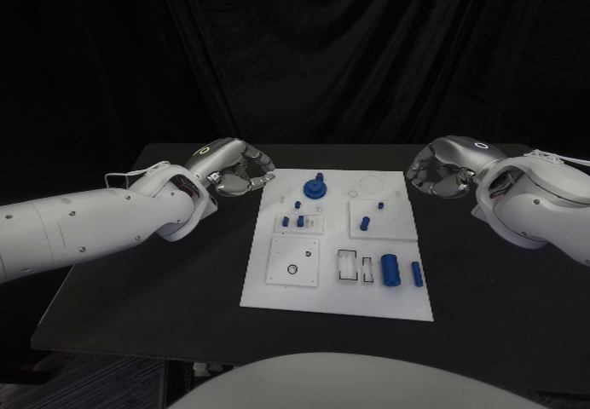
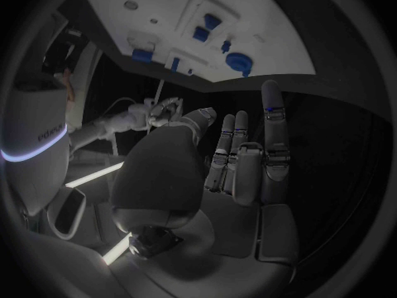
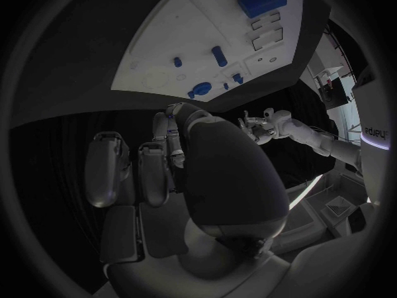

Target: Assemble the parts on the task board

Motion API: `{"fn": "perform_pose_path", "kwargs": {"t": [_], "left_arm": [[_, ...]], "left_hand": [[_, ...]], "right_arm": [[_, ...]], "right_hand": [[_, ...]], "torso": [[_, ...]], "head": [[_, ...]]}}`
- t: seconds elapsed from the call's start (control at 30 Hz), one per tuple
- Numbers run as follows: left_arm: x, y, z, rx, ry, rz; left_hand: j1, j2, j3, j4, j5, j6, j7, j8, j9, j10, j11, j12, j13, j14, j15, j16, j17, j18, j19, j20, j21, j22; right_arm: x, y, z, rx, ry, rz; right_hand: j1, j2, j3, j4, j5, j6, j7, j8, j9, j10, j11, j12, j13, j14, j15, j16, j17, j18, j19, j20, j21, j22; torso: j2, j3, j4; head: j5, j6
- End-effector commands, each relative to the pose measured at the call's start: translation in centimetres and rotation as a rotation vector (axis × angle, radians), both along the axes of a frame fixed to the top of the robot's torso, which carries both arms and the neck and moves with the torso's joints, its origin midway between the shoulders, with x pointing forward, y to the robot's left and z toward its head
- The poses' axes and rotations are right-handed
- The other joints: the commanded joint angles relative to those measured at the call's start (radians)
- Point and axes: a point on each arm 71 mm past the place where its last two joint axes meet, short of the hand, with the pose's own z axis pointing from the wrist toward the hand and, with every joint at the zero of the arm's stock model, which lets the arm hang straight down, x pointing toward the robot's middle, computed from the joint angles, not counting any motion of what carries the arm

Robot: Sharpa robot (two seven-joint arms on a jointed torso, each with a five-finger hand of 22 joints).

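We see the white task board (image 1: 338,290) lying flat in the middle of the black table (image 1: 147,281). Small blue parts sit on it. At the board's 12 o'clock end there is a round blue part (image 1: 316,187) with a knob on top. Near the middle we see little blue pegs (image 1: 292,221) on one side and a longer blue pin (image 1: 365,224) on the other. Down at about 4 o'clock lies a fat blue cylinder (image 1: 390,268), with a thin blue rod (image 1: 417,273) just beside it.

Our left hand (image 1: 237,177) is off the board, near its 10 o'clock corner. It holds nothing. In the left wrist view its fingers (image 2: 274,129) reach out with small gaps between them, but the hand is nearly closed and empty.

Our right hand (image 1: 439,175) is off the board too, near its 2 o'clock corner. It touches no part. In the head view its fingers look curled in, and in the right wrist view the palm hides a lot, so we cannot tell if they are together or apart.

Both hands are well apart from the blue parts.
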Motion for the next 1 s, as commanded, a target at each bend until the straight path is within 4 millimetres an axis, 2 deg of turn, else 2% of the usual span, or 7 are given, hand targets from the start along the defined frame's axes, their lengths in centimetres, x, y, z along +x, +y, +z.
{"fn": "perform_pose_path", "kwargs": {"t": [0.03,0.23,0.3,0.5,0.73,0.83,1.0], "left_arm": [[-0.3,0.7,0.6,-0.462,0.199,-0.011],[-1.2,1.6,0.6,-0.754,0.389,-0.031],[-1.3,1.7,0.5,-0.854,0.463,-0.047],[-1.5,1.7,0.3,-1.038,0.604,-0.111],[-1.9,1.5,0.2,-1.117,0.660,-0.185],[-2.1,1.4,0.3,-1.142,0.669,-0.220],[-2.4,1.3,0.6,-1.168,0.666,-0.263]], "left_hand": [[-0.008,0.018,-0.030,0.022,0.049,-0.014,0.010,-0.013,-0.009,-0.028,0.002,0.016,0.004,0.008,0.003,0.011,0.031,0.011,0.014,0.004,-0.014,0.002],[-0.025,0.048,-0.108,0.076,0.066,-0.033,0.017,-0.015,-0.026,-0.075,-0.007,0.067,0.023,0.083,-0.012,0.067,0.137,0.009,0.069,-0.013,0.038,0.016],[-0.023,0.058,-0.120,0.087,0.067,-0.034,0.017,-0.015,-0.029,-0.082,-0.008,0.080,0.027,0.095,-0.013,0.075,0.157,0.010,0.068,-0.016,0.061,0.020],[-0.025,0.098,-0.154,0.107,0.115,-0.030,0.022,-0.010,-0.037,-0.129,-0.003,0.098,0.022,0.097,-0.012,0.075,0.148,0.009,0.066,-0.017,0.118,0.022],[-0.070,0.129,-0.202,0.110,0.110,-0.027,0.016,-0.005,-0.044,-0.140,0.007,0.124,0.013,-0.009,0.007,0.009,-0.029,0.007,0.019,0.005,0.061,0.003],[-0.066,0.148,-0.243,0.111,0.088,-0.033,0.010,-0.005,-0.057,-0.164,0.049,0.144,-0.008,-0.498,0.063,-0.282,-0.531,0.006,-0.290,0.071,-0.003,0.001],[-0.030,0.161,-0.288,0.111,0.075,-0.054,0.013,-0.006,-0.074,-0.225,0.120,0.158,-0.046,-0.880,0.168,-0.617,-0.759,0.002,-0.937,0.173,-0.015,0.008]], "right_arm": [[0.0,-0.5,-0.7,-0.056,0.021,-0.022],[0.1,-0.5,-1.3,-0.069,0.028,-0.019],[0.0,-0.4,-1.5,-0.078,0.028,-0.014],[-0.1,-0.2,-2.2,-0.101,0.026,0.001],[-0.2,-0.3,-3.0,-0.113,0.021,0.012],[-0.3,-0.3,-3.5,-0.113,0.022,0.015],[-0.4,-0.4,-4.1,-0.115,0.029,0.019]], "right_hand": [[-0.012,0.002,0.000,-0.010,-0.008,-0.008,0.007,0.007,0.008,-0.010,0.010,-0.023,-0.022,0.037,0.010,-0.008,0.001,0.013,-0.013,0.004,-0.016,0.164],[-0.030,0.006,-0.002,-0.019,-0.052,-0.041,0.016,-0.004,0.016,-0.027,0.022,-0.067,-0.069,0.033,0.022,-0.009,-0.005,0.015,-0.019,0.015,-0.028,0.162],[-0.041,0.007,-0.006,-0.017,-0.090,-0.054,0.018,-0.009,0.017,-0.037,0.026,-0.084,-0.088,0.031,0.025,-0.010,-0.008,0.016,-0.021,0.019,-0.033,0.161],[-0.050,0.001,-0.001,-0.017,-0.124,-0.089,0.023,-0.034,0.013,-0.061,0.035,-0.133,-0.140,0.025,0.033,-0.013,-0.018,0.018,-0.025,0.026,-0.043,0.159],[-0.052,-0.006,0.007,-0.019,-0.130,-0.091,0.025,-0.049,0.012,-0.073,0.049,-0.187,-0.201,0.023,0.044,-0.013,-0.022,0.018,-0.027,0.037,-0.049,0.160],[-0.056,-0.008,0.006,-0.017,-0.143,-0.095,0.027,-0.057,0.010,-0.068,0.051,-0.196,-0.216,0.022,0.047,-0.013,-0.023,0.019,-0.027,0.039,-0.051,0.160],[-0.064,-0.008,0.003,-0.011,-0.165,-0.096,0.030,-0.065,0.007,-0.061,0.053,-0.207,-0.235,0.021,0.048,-0.012,-0.024,0.019,-0.026,0.042,-0.051,0.160]], "torso": [[-0.001,-0.0100,0.0182],[0.001,-0.0326,0.0491],[0.005,-0.0443,0.0685],[0.012,-0.0608,0.0941],[0.017,-0.0682,0.0995],[0.020,-0.0727,0.1025],[0.023,-0.0738,0.1005]], "head": [[-0.009,0.000],[-0.032,0.000],[-0.053,0.000],[-0.090,0.000],[-0.110,0.000],[-0.119,0.000],[-0.122,0.000]]}}
